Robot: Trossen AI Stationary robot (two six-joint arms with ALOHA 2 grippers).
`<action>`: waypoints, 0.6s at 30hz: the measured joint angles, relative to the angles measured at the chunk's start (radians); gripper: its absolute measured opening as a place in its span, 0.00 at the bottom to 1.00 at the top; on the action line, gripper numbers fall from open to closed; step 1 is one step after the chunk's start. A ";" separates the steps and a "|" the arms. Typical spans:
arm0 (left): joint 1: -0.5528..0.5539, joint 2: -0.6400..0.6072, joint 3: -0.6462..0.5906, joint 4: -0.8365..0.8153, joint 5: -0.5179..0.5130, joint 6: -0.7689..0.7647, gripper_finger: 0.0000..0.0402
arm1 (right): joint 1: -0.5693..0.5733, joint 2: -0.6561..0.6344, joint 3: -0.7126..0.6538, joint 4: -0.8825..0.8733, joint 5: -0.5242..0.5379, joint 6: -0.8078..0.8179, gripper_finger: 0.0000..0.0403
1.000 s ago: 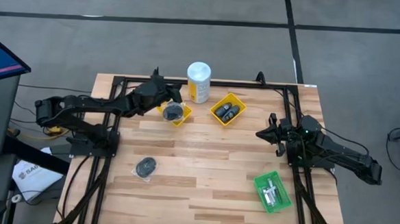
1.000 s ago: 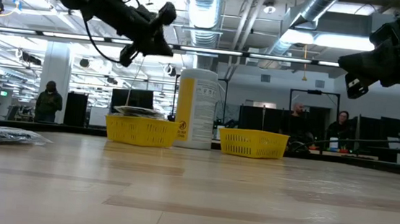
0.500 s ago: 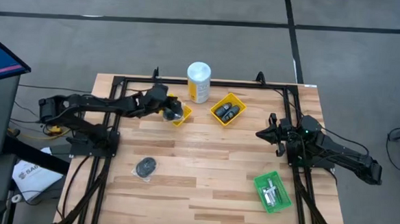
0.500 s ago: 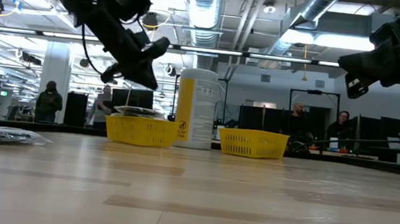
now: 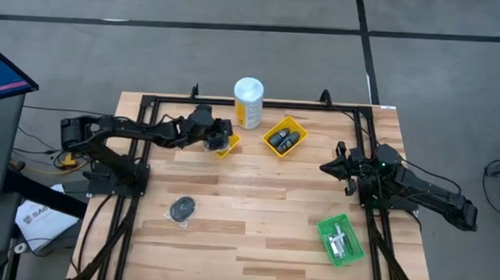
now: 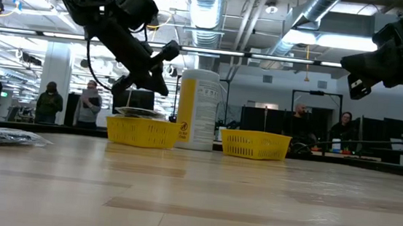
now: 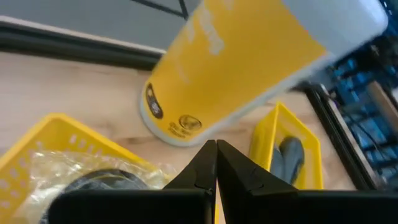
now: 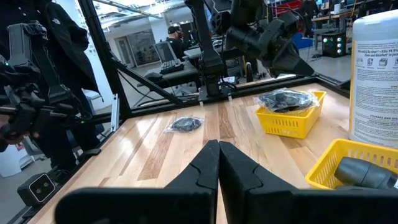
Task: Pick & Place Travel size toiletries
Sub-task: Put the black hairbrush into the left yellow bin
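Nearest the front edge of the counter, toward the right corner, a green tray [image 5: 341, 239] is sitting with a few tiny silver pieces [image 5: 339, 242] lying inside it. Toward the front left, one wrapped dark disc [image 5: 181, 208] is lying flat on the bare wood, well apart from everything else; the right wrist view is also showing it [image 8: 185, 124].

Farther back, by the right edge, the right gripper [image 5: 327, 167] is hanging above the wood with nothing in it, its two fingers pressed together tip to tip [image 8: 217, 163].

Toward the back edge, the left gripper [image 5: 230, 142] is hovering over the left yellow tray [image 5: 224, 151], tilted down toward it. Its fingers are meeting with no gap between them [image 7: 216, 163] and are gripping nothing. Inside that tray a wrapped disc [image 7: 93, 183] is lying in crinkled clear plastic, poking just above the rim [image 6: 137, 112].

Just beside it, the second yellow tray [image 5: 299, 125] is holding two dark oblong pieces [image 5: 283, 139]. At the back edge, between the two trays, the white-capped yellow canister [image 5: 248, 103] is standing upright.

Beyond the counter, people [image 6: 48, 102] are standing in the room.
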 joint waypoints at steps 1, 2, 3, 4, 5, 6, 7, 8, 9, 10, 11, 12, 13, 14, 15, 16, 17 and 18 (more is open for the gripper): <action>0.000 0.001 0.000 -0.001 0.018 0.005 0.00 | 0.000 0.000 0.000 0.000 0.000 0.000 0.00; 0.000 0.001 0.000 0.000 0.035 0.023 0.00 | 0.000 0.000 0.000 0.000 0.000 0.000 0.00; 0.000 0.001 0.000 0.002 0.049 0.046 0.00 | 0.000 0.000 0.000 0.000 0.000 0.000 0.00; 0.000 0.001 0.000 0.003 0.055 0.064 0.00 | 0.000 0.000 0.000 0.000 0.000 0.000 0.00; -0.001 -0.002 0.000 0.005 0.058 0.068 0.00 | 0.000 0.000 0.000 0.000 0.000 0.000 0.00; -0.001 -0.010 0.000 0.006 0.058 0.061 0.00 | 0.000 0.000 0.000 0.000 0.000 0.000 0.00; -0.001 -0.019 0.000 0.015 0.057 0.056 0.00 | 0.000 0.000 0.000 0.000 0.000 0.000 0.00; -0.001 -0.030 0.000 0.023 0.057 0.055 0.00 | 0.000 0.000 0.000 0.000 0.000 0.000 0.00; -0.001 -0.043 0.000 0.021 0.052 0.055 0.00 | 0.000 0.000 0.000 0.000 0.000 0.000 0.00; -0.001 -0.054 0.000 0.023 0.039 0.056 0.00 | 0.000 0.000 0.000 0.000 0.000 0.000 0.00; -0.001 -0.064 0.000 0.021 0.028 0.066 0.00 | 0.000 0.000 0.000 0.000 0.000 0.000 0.00; -0.001 -0.074 0.000 0.019 0.014 0.082 0.00 | 0.000 0.000 0.000 0.000 0.000 0.000 0.00; -0.001 -0.083 0.000 0.020 0.011 0.084 0.00 | 0.000 0.000 0.000 0.000 0.000 0.000 0.00; 0.001 -0.094 0.000 0.018 0.003 0.084 0.00 | 0.000 0.000 0.000 0.000 0.000 0.000 0.00; 0.001 -0.102 0.000 0.021 -0.008 0.089 0.00 | 0.000 0.000 0.000 0.000 0.000 0.000 0.00; 0.001 -0.108 0.000 0.018 -0.018 0.119 0.00 | 0.000 0.000 0.000 0.000 0.000 0.000 0.00; 0.001 -0.112 0.000 0.004 -0.025 0.152 0.00 | 0.000 0.000 0.000 0.000 0.000 0.000 0.00; 0.001 -0.113 0.000 -0.005 -0.026 0.175 0.00 | 0.000 0.000 0.000 0.000 0.000 0.000 0.00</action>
